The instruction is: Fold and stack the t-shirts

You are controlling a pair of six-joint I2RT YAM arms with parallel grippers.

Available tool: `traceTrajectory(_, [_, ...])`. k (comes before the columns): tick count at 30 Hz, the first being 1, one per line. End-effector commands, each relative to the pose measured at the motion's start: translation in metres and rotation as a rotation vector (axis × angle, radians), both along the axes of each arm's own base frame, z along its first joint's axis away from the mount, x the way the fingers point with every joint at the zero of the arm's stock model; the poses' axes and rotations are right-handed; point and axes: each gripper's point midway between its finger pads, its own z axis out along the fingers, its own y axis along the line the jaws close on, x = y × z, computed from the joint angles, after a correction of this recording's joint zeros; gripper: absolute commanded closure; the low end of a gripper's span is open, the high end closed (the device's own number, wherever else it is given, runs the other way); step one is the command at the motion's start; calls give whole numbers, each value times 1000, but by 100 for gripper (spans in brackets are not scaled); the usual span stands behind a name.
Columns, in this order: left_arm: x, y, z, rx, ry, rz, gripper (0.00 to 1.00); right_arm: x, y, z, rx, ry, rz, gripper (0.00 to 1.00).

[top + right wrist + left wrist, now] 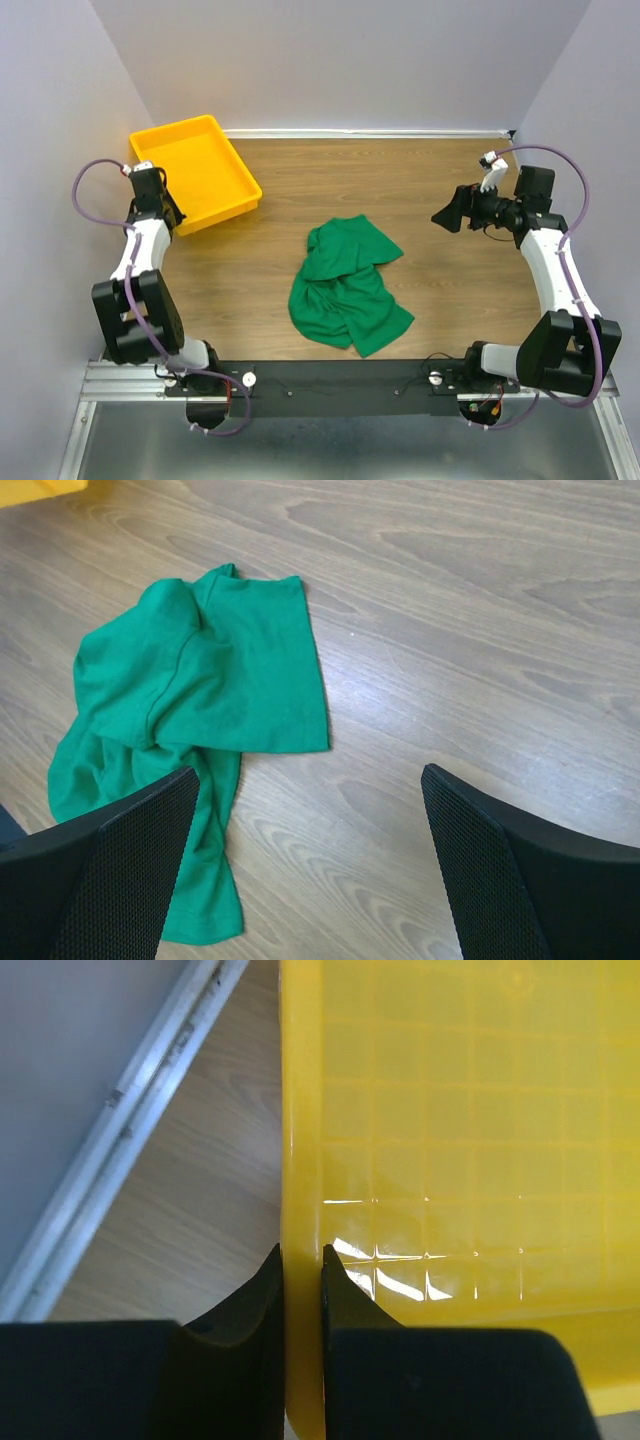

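left gripper [300, 1260], its black jaws nearly closed, pinches the side wall of a yellow tray [450, 1110] at the far left of the wooden table [450, 180]. right gripper [310, 780] hangs wide open to the right of the crumpled dark green t-shirt [347, 285] lying mid-table, well apart from the tray.

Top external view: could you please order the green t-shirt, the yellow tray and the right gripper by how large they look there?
1. green t-shirt and yellow tray: they cover about the same area, too close to rank.
2. right gripper: clearly the smallest.
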Motion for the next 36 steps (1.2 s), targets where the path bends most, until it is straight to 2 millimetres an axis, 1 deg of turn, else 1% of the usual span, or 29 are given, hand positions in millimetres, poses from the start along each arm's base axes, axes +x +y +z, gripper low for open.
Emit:
traceTrajectory(1, [36,24,18,137,-12,-42,100,-10,5,-6,21,12,32,1])
traceTrajectory(2, [40,26,13,149,17,-58,100,-11,5,-7,22,13,34,1])
traceTrajectory(3, [52,30,22,171,9,-73,100,-12,5,-7,23,13,35,1])
traceTrajectory(4, [56,34,7,186,58,-95,100,-12,5,-8,23,15,35,1])
traceTrajectory(7, [73,44,0,218,100,-108,100,-14,6,-9,27,19,39,1])
traceTrajectory(8, [80,48,7,233,95,-100,100,-14,6,-9,27,18,40,1])
traceTrajectory(10, [83,60,-5,259,140,-57,100,-14,6,-9,25,16,41,1])
traceTrajectory(11, [82,74,5,299,166,8,72,-14,6,-8,24,14,43,1])
traceTrajectory(12, [82,80,-2,308,199,35,58,-13,6,-8,23,13,43,1])
traceTrajectory(13, [82,84,1,324,211,59,49,-13,6,-8,19,10,44,1])
traceTrajectory(14, [81,87,5,333,225,76,27,-13,6,-9,17,9,48,1])
traceTrajectory(15, [84,93,20,352,200,99,21,-14,6,-11,20,13,52,1])
traceTrajectory(18, [88,92,48,360,130,116,20,-17,12,-14,36,11,94,1])
traceTrajectory(19, [86,91,68,362,82,124,20,-20,14,-16,46,13,115,0])
traceTrajectory(20, [85,89,80,360,50,124,20,-22,17,-18,44,-3,159,1])
traceTrajectory(21, [87,81,86,337,7,97,20,-30,29,-15,90,-20,240,1])
traceTrajectory(22, [82,74,109,338,-72,79,21,-39,39,-22,74,-38,339,2])
traceTrajectory(24, [85,46,130,294,-179,-69,21,-52,55,-29,49,-59,473,2])
traceTrajectory(25, [79,30,155,286,-260,-129,21,-63,61,-38,-11,-81,568,2])
traceTrajectory(26, [81,-4,152,212,-318,-288,21,-74,78,-49,-49,-71,665,2])
traceTrajectory(28, [71,-42,164,149,-391,-424,21,-85,86,-69,-165,-64,769,2])
traceTrajectory(29, [66,-58,162,124,-399,-478,21,-87,91,-75,-200,-77,813,2])
traceTrajectory(30, [60,-96,146,64,-378,-576,21,-88,98,-85,-262,-95,877,2])
traceTrajectory(31, [52,-116,146,40,-386,-626,21,-86,102,-90,-287,-93,896,2])
traceTrajectory(32, [43,-134,128,-13,-347,-650,21,-83,110,-90,-306,-98,910,3])
traceTrajectory(33, [35,-172,123,-50,-337,-729,22,-76,109,-96,-343,-84,899,3])
traceTrajectory(34, [25,-190,120,-75,-331,-768,23,-64,112,-103,-365,-84,885,3])
traceTrajectory(35, [14,-208,103,-139,-287,-772,23,-58,115,-106,-381,-68,864,3])
traceTrajectory(36, [6,-221,97,-171,-273,-783,24,-47,113,-108,-431,-70,837,3])
